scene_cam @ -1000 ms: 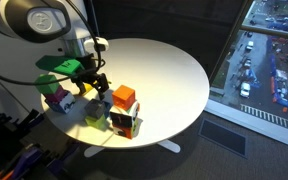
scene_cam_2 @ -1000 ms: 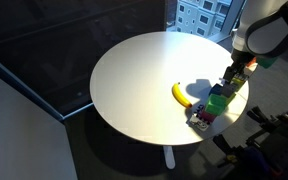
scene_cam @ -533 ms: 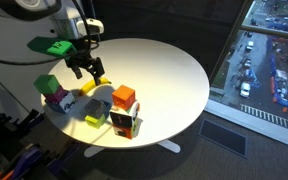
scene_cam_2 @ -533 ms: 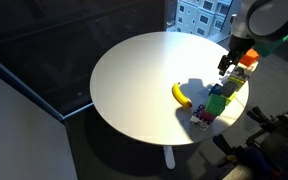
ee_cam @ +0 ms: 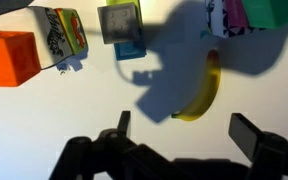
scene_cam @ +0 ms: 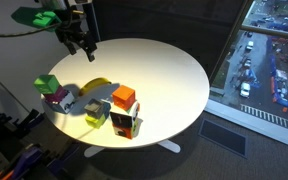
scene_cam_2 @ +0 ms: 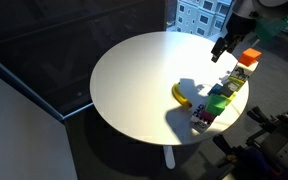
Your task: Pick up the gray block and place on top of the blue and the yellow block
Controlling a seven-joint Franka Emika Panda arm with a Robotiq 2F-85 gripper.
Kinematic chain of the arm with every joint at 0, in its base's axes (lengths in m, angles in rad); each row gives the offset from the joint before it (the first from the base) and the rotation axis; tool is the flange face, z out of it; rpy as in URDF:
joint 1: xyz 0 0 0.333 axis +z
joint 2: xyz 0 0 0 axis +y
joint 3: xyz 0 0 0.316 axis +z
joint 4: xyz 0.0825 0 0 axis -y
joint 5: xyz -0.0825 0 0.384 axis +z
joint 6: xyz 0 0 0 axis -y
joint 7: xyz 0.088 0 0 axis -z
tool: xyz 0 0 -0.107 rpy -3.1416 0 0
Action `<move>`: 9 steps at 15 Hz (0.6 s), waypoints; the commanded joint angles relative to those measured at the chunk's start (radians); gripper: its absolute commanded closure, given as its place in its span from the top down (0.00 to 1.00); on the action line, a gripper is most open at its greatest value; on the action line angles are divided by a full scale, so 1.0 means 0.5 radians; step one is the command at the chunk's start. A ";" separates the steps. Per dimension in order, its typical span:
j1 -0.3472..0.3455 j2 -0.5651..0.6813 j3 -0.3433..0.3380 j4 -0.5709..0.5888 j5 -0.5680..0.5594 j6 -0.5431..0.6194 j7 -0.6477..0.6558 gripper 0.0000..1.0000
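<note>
My gripper (ee_cam: pixel 184 135) is open and empty, high above the table; it shows in both exterior views (scene_cam: pixel 79 40) (scene_cam_2: pixel 224 48). In the wrist view a gray-faced block (ee_cam: pixel 119 22) sits near the top edge with a light blue part (ee_cam: pixel 132 48) right under it. The same small block shows in an exterior view (scene_cam: pixel 96 114), looking gray. An orange block (ee_cam: pixel 9 58) lies at the left and a patterned green-yellow block (ee_cam: pixel 64 35) beside it. I can make out a separate yellow block.
A banana (ee_cam: pixel 204 95) lies on the round white table (scene_cam: pixel 174 70), below the gripper. A green block (scene_cam: pixel 47 85) and a purple-white block (scene_cam: pixel 56 98) sit near the table edge. The orange block (scene_cam: pixel 124 97) tops a small stack. A window drop lies beyond the table.
The gripper has risen from among the blocks by the banana to well above the table, still open and holding nothing. The blocks have not moved.
</note>
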 commanded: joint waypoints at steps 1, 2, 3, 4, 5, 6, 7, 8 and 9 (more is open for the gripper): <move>0.011 -0.216 0.004 -0.070 0.055 -0.093 0.000 1.00; 0.013 -0.255 0.001 -0.076 0.051 -0.120 0.001 1.00; 0.013 -0.301 -0.002 -0.081 0.036 -0.168 0.005 1.00; 0.013 -0.344 -0.005 -0.084 0.029 -0.222 0.005 1.00; 0.012 -0.390 -0.006 -0.086 0.018 -0.289 0.013 1.00; 0.012 -0.432 -0.006 -0.087 0.009 -0.355 0.019 1.00; 0.011 -0.475 -0.005 -0.090 -0.001 -0.409 0.035 1.00; 0.008 -0.518 -0.002 -0.092 -0.012 -0.468 0.055 1.00; 0.006 -0.560 0.001 -0.097 -0.021 -0.517 0.071 1.00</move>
